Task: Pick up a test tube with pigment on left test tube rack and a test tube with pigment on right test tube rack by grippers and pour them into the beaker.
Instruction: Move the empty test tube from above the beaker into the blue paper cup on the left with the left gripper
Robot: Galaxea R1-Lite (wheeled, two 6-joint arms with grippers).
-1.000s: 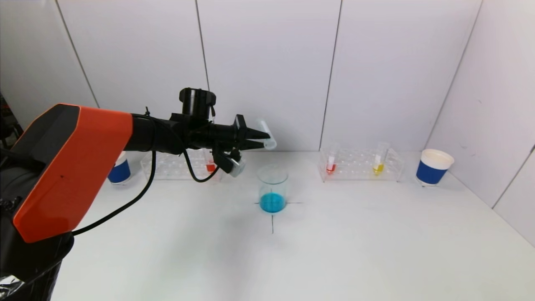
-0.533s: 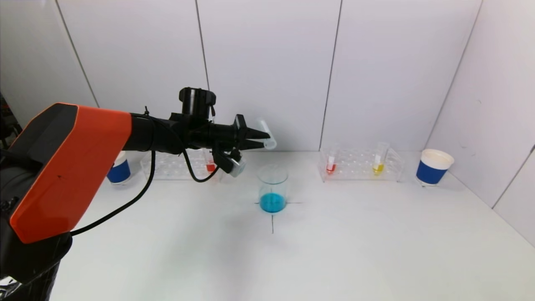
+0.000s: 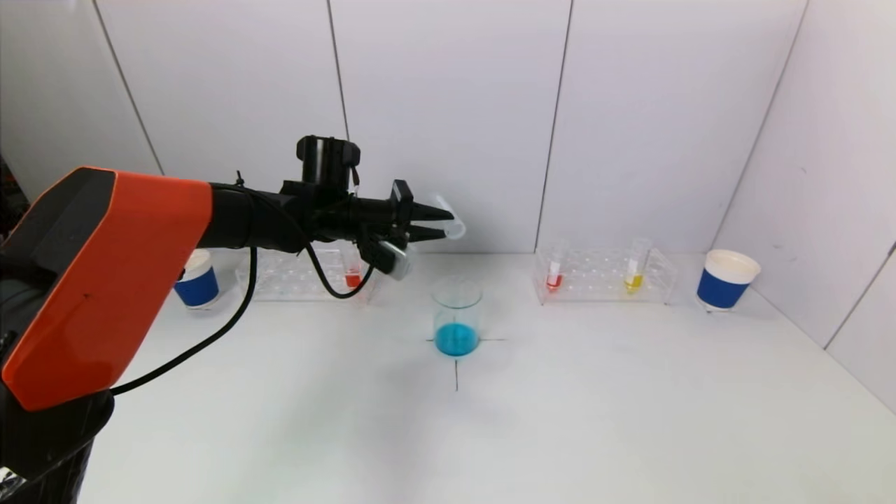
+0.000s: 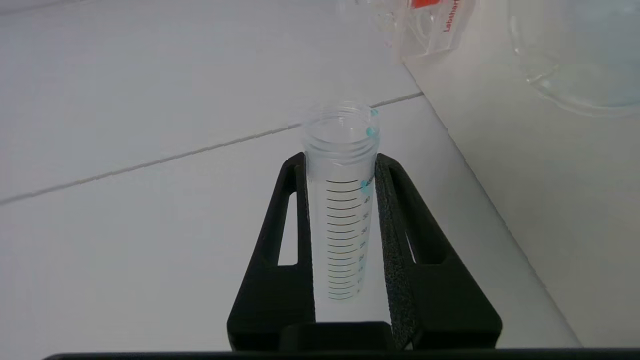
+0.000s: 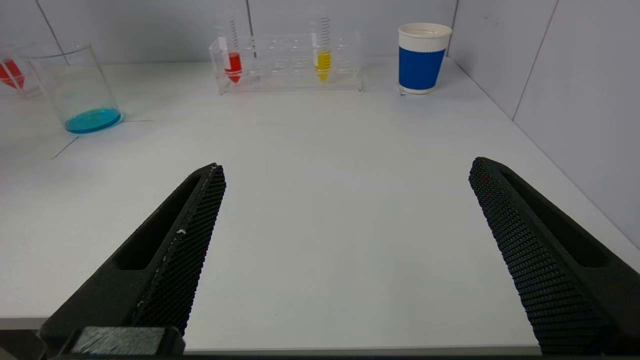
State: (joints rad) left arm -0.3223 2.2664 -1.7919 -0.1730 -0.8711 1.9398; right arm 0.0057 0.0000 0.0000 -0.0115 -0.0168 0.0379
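**Left tube emptied, right tube still to pour**

While the beaker stands mid-surface with blue liquid in its bottom, everything else sits around it. Far to its left is a blue cup, then the left rack with one red tube. Above and just left of the beaker, the left hand is clamped on an empty tube, blue drops clinging near its mouth: by my judgement the first pour is done. Right of the beaker, the right rack holds a red tube and a yellow tube, untouched, with another cup beyond. The right hand gapes wide, well short of that rack. Red lettering on the right rack reads "Labshar…"; the empty tube carries graduation marks.
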